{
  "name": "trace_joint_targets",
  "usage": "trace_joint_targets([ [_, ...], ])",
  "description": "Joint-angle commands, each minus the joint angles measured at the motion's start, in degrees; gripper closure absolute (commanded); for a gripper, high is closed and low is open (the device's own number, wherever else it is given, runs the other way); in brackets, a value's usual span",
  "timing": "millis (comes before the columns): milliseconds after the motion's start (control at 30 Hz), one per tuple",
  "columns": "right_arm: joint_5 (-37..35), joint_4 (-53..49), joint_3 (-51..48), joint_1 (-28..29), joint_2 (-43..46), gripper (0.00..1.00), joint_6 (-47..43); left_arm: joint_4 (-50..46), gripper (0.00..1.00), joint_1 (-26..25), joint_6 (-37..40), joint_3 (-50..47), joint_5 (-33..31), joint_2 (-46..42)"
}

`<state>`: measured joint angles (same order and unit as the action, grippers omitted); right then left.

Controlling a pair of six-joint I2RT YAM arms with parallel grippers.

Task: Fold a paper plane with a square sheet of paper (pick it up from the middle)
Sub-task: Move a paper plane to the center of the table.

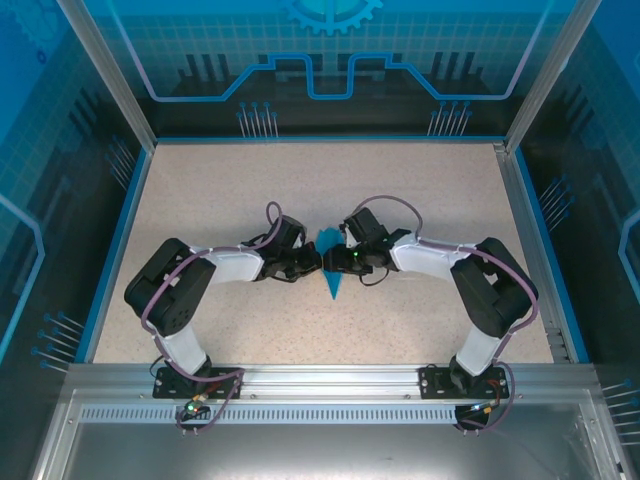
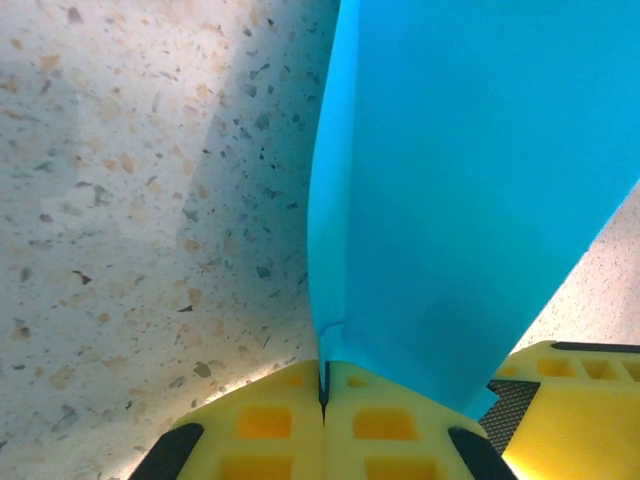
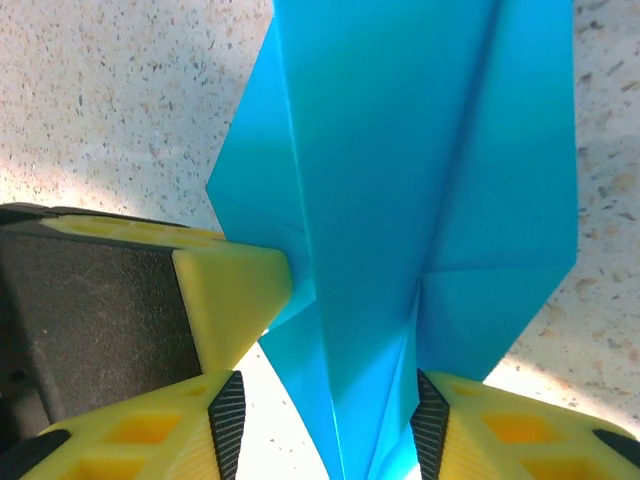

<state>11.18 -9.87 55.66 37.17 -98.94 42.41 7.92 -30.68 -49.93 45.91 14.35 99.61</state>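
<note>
The teal-blue paper plane (image 1: pixel 331 272) is a creased, pointed dart held up between the two arms at the table's middle, its tip toward the near edge. My left gripper (image 1: pixel 312 264) is shut on one folded edge of it. In the left wrist view the yellow pads (image 2: pixel 270 420) meet on the paper (image 2: pixel 470 180). My right gripper (image 1: pixel 343 262) stands open around the plane's folded body (image 3: pixel 400 150). One black pad (image 3: pixel 430 420) touches the paper. A strip of table shows between the other pad (image 3: pixel 227 420) and the paper. The left gripper's yellow fingertip (image 3: pixel 235 290) pinches the paper's left flap.
The speckled beige table (image 1: pixel 330 190) is bounded by a blue rim and transparent walls (image 1: pixel 130 200). An aluminium rail (image 1: pixel 330 380) carries both arm bases at the near edge. The right gripper's finger (image 2: pixel 575 400) shows at the lower right of the left wrist view.
</note>
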Motion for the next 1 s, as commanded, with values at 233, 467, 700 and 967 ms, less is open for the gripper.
trace_joint_targets([
  [233, -1.3, -2.0, -1.4, 2.5, -0.7, 0.60, -0.5, 6.2, 1.00, 2.1, -3.8, -2.6, 6.2, 0.4],
  [467, -3.3, -3.1, -0.2, 3.1, -1.7, 0.58, -1.2, 7.3, 1.00, 2.5, -4.3, -2.7, 7.9, 0.7],
  [700, -5.8, -4.4, 1.3, 3.1, -2.7, 0.65, -0.5, 7.0, 1.00, 2.5, -4.2, -2.6, 7.8, 1.1],
  [967, -7.7, -5.9, 2.8, 3.2, -3.1, 0.84, 0.7, 5.4, 0.98, 2.6, -3.8, -2.3, 7.0, 0.5],
])
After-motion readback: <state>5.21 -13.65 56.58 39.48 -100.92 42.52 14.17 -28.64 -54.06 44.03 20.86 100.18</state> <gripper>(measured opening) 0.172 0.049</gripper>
